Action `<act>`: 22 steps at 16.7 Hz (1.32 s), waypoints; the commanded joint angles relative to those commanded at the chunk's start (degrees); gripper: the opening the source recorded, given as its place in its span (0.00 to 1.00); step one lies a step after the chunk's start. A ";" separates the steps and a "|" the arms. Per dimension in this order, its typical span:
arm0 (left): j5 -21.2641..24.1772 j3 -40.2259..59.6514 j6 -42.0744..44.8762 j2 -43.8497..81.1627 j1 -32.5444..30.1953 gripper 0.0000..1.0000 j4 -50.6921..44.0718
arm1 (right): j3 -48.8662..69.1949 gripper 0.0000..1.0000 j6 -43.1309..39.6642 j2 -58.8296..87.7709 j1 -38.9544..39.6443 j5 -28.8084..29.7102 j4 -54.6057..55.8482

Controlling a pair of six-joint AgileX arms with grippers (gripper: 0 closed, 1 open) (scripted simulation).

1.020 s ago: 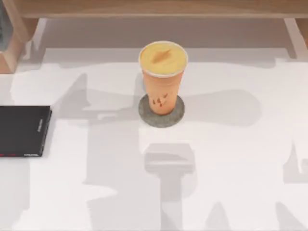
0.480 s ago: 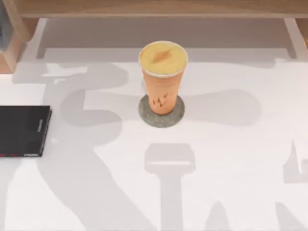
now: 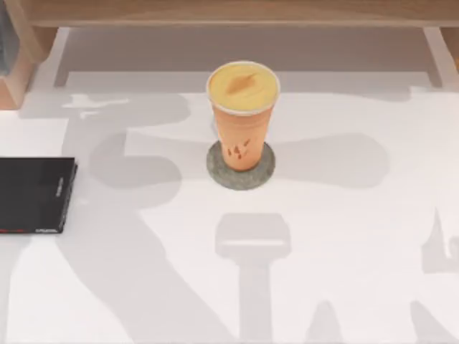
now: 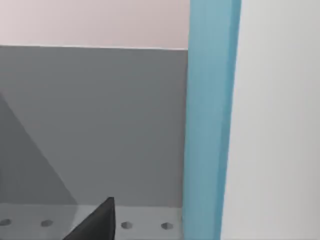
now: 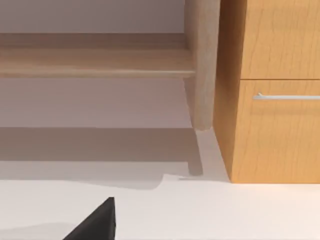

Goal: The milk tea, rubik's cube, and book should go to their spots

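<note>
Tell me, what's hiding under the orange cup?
A round grey coaster sits under the milk tea. Its edge peeks out all around the cup's base. The middle of the coaster is covered by the cup, so that part can't be seen.

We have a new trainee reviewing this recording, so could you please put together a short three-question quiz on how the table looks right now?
1. True or false: the milk tea stands upright on the grey coaster.
2. Multiple choice: where does the flat black book lie in the top view? A) at the table's left edge B) at the table's right edge C) under the cup
3. Fill in: the left wrist view shows a tall panel coloured ____.

Key: 1 true; 2 A; 3 teal-blue
</note>
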 joint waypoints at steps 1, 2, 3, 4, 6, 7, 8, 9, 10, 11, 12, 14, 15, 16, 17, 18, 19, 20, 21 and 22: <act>-0.16 1.42 -0.02 0.98 -0.14 1.00 -0.44 | 0.00 1.00 0.00 0.00 0.00 0.00 0.00; -0.33 2.83 -0.03 1.92 -0.29 1.00 -0.89 | 0.00 1.00 0.00 0.00 0.00 0.00 0.00; -0.50 4.08 -0.04 2.76 -0.46 1.00 -1.29 | 0.00 1.00 0.00 0.00 0.00 0.00 0.00; -0.64 5.03 -0.04 3.40 -0.65 1.00 -1.60 | 0.00 1.00 0.00 0.00 0.00 0.00 0.00; -0.73 5.57 -0.04 3.77 -0.81 1.00 -1.79 | 0.00 1.00 0.00 0.00 0.00 0.00 0.00; -0.73 5.57 -0.04 3.77 -0.81 1.00 -1.79 | 0.00 1.00 0.00 0.00 0.00 0.00 0.00; -0.73 5.57 -0.04 3.77 -0.81 1.00 -1.79 | 0.00 1.00 0.00 0.00 0.00 0.00 0.00; -0.73 5.57 -0.04 3.77 -0.81 0.92 -1.79 | 0.00 1.00 0.00 0.00 0.00 0.00 0.00; -0.73 5.57 -0.04 3.77 -0.81 0.85 -1.79 | 0.00 1.00 0.00 0.00 0.00 0.00 0.00; -0.73 5.57 -0.04 3.77 -0.81 0.77 -1.79 | 0.00 1.00 0.00 0.00 0.00 0.00 0.00; -0.73 5.57 -0.04 3.77 -0.81 0.70 -1.79 | 0.00 1.00 0.00 0.00 0.00 0.00 0.00; -0.73 5.57 -0.04 3.77 -0.81 0.55 -1.79 | 0.00 1.00 0.00 0.00 0.00 0.00 0.00; -0.73 5.57 -0.04 3.77 -0.81 0.47 -1.79 | 0.00 1.00 0.00 0.00 0.00 0.00 0.00; -0.73 5.57 -0.04 3.77 -0.81 0.40 -1.79 | 0.00 1.00 0.00 0.00 0.00 0.00 0.00; -0.73 5.57 -0.04 3.77 -0.81 0.32 -1.79 | 0.00 1.00 0.00 0.00 0.00 0.00 0.00; -0.73 5.57 -0.04 3.77 -0.81 0.25 -1.79 | 0.00 1.00 0.00 0.00 0.00 0.00 0.00; -0.73 5.57 -0.04 3.77 -0.81 0.17 -1.79 | 0.00 1.00 0.00 0.00 0.00 0.00 0.00; -0.73 5.57 -0.04 3.77 -0.81 0.10 -1.79 | 0.00 1.00 0.00 0.00 0.00 0.00 0.00; -0.73 5.57 -0.04 3.77 -0.81 0.02 -1.79 | 0.00 1.00 0.00 0.00 0.00 0.00 0.00; -0.73 5.57 -0.04 3.77 -0.81 0.00 -1.79 | 0.00 1.00 0.00 0.00 0.00 0.00 0.00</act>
